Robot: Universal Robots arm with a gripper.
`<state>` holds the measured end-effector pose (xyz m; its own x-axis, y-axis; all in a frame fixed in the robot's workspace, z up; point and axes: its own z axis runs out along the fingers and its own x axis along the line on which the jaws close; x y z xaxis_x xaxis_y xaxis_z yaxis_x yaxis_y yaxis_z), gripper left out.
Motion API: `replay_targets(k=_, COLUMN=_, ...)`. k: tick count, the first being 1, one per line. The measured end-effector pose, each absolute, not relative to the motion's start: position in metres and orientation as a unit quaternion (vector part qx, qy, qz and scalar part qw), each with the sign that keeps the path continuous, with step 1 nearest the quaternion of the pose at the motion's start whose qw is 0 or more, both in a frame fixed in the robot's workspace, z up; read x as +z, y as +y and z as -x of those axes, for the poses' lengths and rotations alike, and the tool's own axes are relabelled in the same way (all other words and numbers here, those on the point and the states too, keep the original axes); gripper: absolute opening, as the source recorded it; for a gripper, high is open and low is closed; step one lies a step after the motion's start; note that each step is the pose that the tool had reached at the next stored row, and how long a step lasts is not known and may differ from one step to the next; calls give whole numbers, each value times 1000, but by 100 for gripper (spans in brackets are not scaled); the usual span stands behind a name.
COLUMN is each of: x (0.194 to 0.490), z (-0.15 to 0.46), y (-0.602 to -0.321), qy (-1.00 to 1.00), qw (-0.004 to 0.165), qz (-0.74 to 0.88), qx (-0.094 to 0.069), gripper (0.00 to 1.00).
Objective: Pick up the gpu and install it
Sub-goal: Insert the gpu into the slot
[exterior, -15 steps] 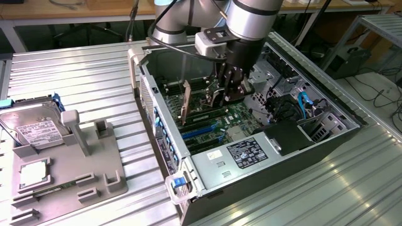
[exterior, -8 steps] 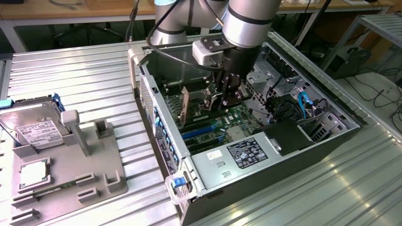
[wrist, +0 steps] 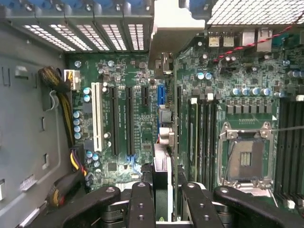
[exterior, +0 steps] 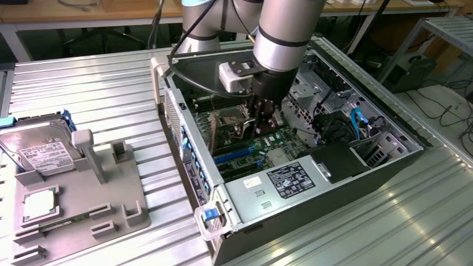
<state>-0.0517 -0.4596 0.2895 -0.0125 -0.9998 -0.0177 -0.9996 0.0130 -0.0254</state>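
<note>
Claw [wrist: 164, 202] pinched on gpu [wrist: 164, 156], card held edge-on, upright over the green motherboard [wrist: 123, 109] inside the open computer case [exterior: 384, 160]. Beyond, empty processor socket [wrist: 247, 159]. Hard drive [exterior: 41, 152] well apart on the surface [exterior: 111, 88].

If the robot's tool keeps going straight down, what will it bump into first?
Most likely the green motherboard. The tool points down into the open computer case, holding the gpu edge-on, so the card's lower edge would touch a slot first. Which slot is hard to judge.
</note>
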Motion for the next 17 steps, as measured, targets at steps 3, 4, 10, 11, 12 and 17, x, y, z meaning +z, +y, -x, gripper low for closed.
replay_targets(k=3, x=280, z=54, y=-460, qy=712, qw=16, qz=702, qx=-2, gripper=28)
replay_targets(k=4, x=276, z=56, y=-460, qy=712, qw=16, qz=703, qx=-2, gripper=28)
replay_targets(k=10, x=262, z=60, y=-460, qy=712, qw=16, qz=702, qx=-2, gripper=28)
replay_targets(k=11, x=257, z=62, y=-460, qy=712, qw=16, qz=702, qx=-2, gripper=28)
replay_targets(k=12, x=255, z=65, y=-461, qy=712, qw=16, qz=702, qx=-2, gripper=28)
replay_targets(k=17, x=248, z=70, y=-462, qy=712, qw=18, qz=702, qx=-1, gripper=28)
